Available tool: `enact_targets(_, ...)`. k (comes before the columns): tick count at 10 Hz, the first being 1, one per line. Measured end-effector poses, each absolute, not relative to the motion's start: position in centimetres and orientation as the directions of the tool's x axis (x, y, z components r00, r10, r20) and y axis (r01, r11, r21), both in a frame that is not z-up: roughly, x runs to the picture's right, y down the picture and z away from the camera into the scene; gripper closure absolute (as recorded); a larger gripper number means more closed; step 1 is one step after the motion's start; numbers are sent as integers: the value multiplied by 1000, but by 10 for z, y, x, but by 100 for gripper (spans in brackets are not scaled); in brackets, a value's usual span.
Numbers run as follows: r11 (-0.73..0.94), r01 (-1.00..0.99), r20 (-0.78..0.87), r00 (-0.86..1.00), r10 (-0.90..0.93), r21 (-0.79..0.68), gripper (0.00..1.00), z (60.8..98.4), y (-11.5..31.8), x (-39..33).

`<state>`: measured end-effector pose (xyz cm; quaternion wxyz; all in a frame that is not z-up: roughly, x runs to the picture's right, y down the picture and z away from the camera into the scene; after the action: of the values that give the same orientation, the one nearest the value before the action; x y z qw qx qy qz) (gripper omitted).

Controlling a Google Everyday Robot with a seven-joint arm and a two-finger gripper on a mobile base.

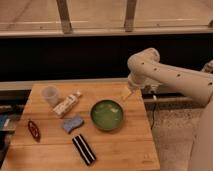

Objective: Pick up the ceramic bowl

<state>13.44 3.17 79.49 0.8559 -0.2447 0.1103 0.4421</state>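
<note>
The ceramic bowl (107,115) is round, shallow and glossy green. It sits right of centre on the wooden table (125,155). My gripper (128,94) is at the end of the white arm (170,75), which reaches in from the right. It hangs over the table's back right corner, above and just right of the bowl's far rim, apart from the bowl. It holds nothing that I can see.
A whitish cup (50,95) stands at the back left. A white tube (66,105) lies beside it. A blue sponge (73,123), a dark red object (33,130) and a black striped bar (84,149) lie left and in front of the bowl.
</note>
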Motion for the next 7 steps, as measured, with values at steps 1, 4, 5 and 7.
enact_targets(1, 500, -795, -408, 606, 683, -343, 24, 803, 38, 116)
enact_targets(4, 544, -737, -418, 676, 607, -401, 24, 826, 62, 67)
enact_targets(5, 561, -720, -417, 694, 587, -410, 24, 832, 68, 55)
enact_targets(7, 580, -702, -441, 712, 547, -414, 24, 849, 80, 47)
